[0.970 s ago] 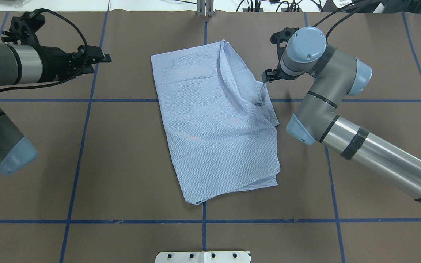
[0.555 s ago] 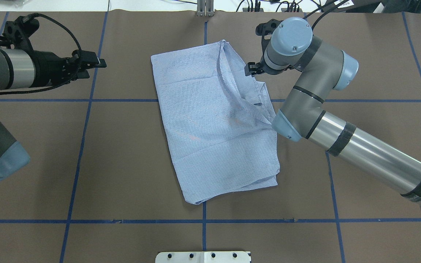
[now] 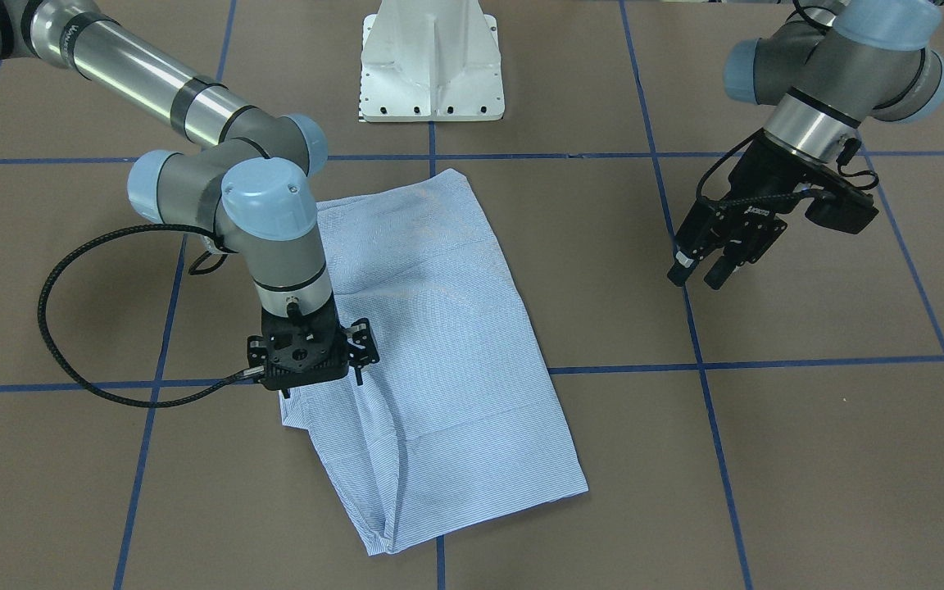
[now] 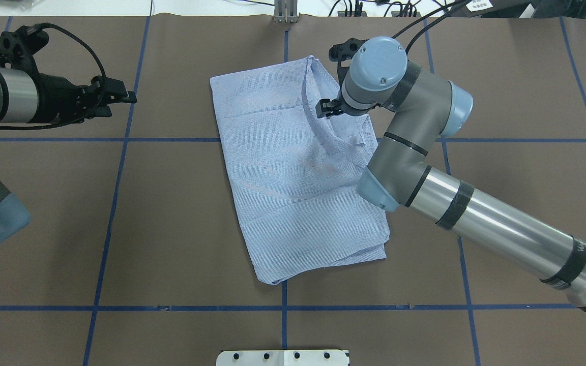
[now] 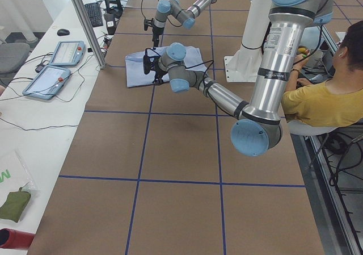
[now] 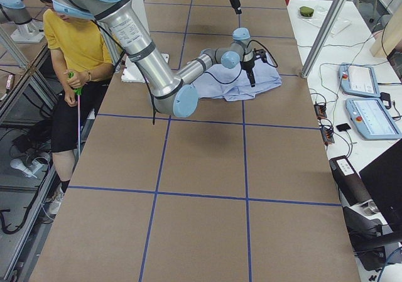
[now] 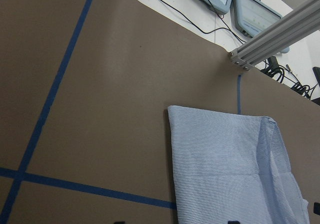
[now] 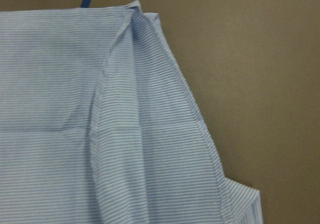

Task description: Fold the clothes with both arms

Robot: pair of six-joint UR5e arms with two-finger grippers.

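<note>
Two tools: both mine, black and two-fingered, one over the shirt and one out to the side above bare counter.
Right tool (image 3: 310,369): points straight down at the shirt's edge on my right, over the far half of the cloth beside a long raised fold. Its fingers stand wide open, held a little above the cloth without touching it.
Right wrist camera: shows only striped cloth, the fold running to the far corner, and brown counter beside it. None of my fingers show.
Left tool (image 3: 697,274): fingers parted with nothing between them, held in the air and tilted down toward the counter, well apart from the shirt on my left.
Right arm (image 4: 476,218): reaches in from my right, its elbow bent above the shirt's right edge.
Left arm (image 4: 3,99): slants steeply down over the far left of the counter.
Shirt (image 4: 293,173): light blue with fine white stripes, folded into a long rough rectangle. It lies flat near the counter's middle, slightly askew to the tape grid, with layers showing at the near right corner.
Counter (image 4: 171,229): brown, divided into squares by blue tape lines (image 4: 171,138).
Beyond: the white pedestal base (image 3: 433,65) at my edge, a seated person in a yellow top (image 5: 323,104) beside it, and control screens (image 5: 65,53) on a white bench past the far edge.
</note>
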